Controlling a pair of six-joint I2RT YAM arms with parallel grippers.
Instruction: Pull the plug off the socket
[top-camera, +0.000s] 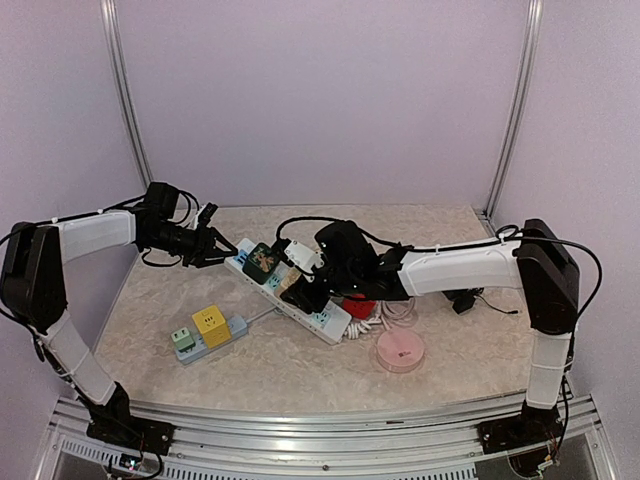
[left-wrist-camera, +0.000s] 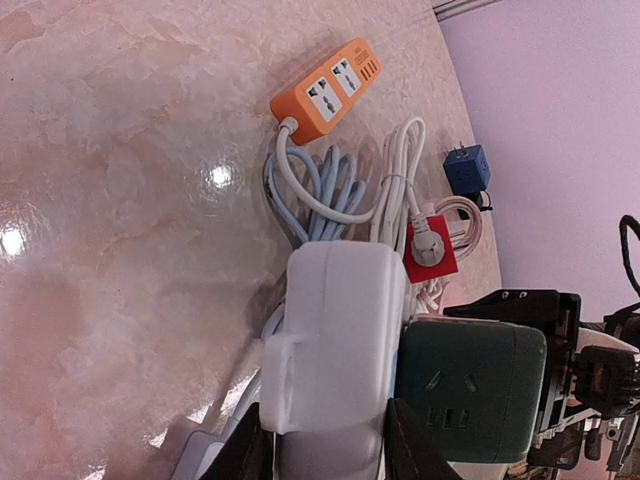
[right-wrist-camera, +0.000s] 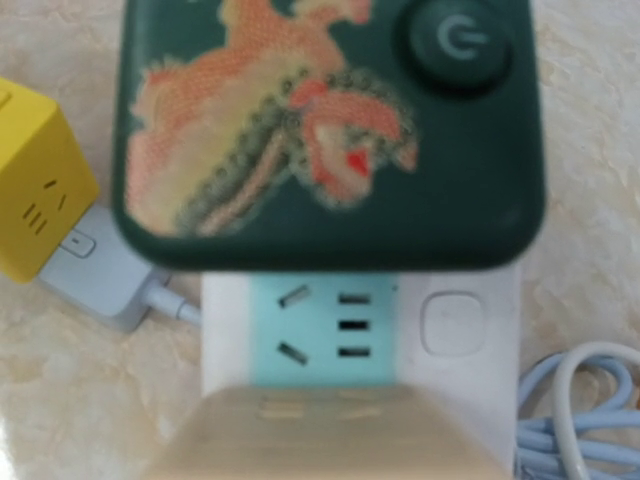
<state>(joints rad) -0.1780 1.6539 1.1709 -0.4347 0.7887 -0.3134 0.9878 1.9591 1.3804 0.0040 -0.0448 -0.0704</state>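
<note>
Left pincer (left-wrist-camera: 330, 455): gripping the raised end of the white power strip (left-wrist-camera: 335, 340), one finger on each long side. Judged purpose: you are holding the strip above the counter (left-wrist-camera: 120, 200) so it cannot shift when the plug comes out.

Right pincer (top-camera: 300, 284): down over the middle of the strip, at the beige plug (right-wrist-camera: 320, 435). The plug is seated in the strip directly under this pincer, at the near edge of its wrist view. The fingers do not show there, so I cannot tell whether they are spread or already pinching the plug.

Just beyond the plug from that pincer: one free teal socket panel (right-wrist-camera: 325, 330), then the dark green adapter (right-wrist-camera: 330, 130), also seated in the strip. The yellow cube (right-wrist-camera: 35, 205) lies off to one side, clear of the strip.

Writing: only a power symbol on the adapter's round button (right-wrist-camera: 460, 38). The adapter's face carries an orange dragon-like figure. No brand is legible anywhere.
</note>
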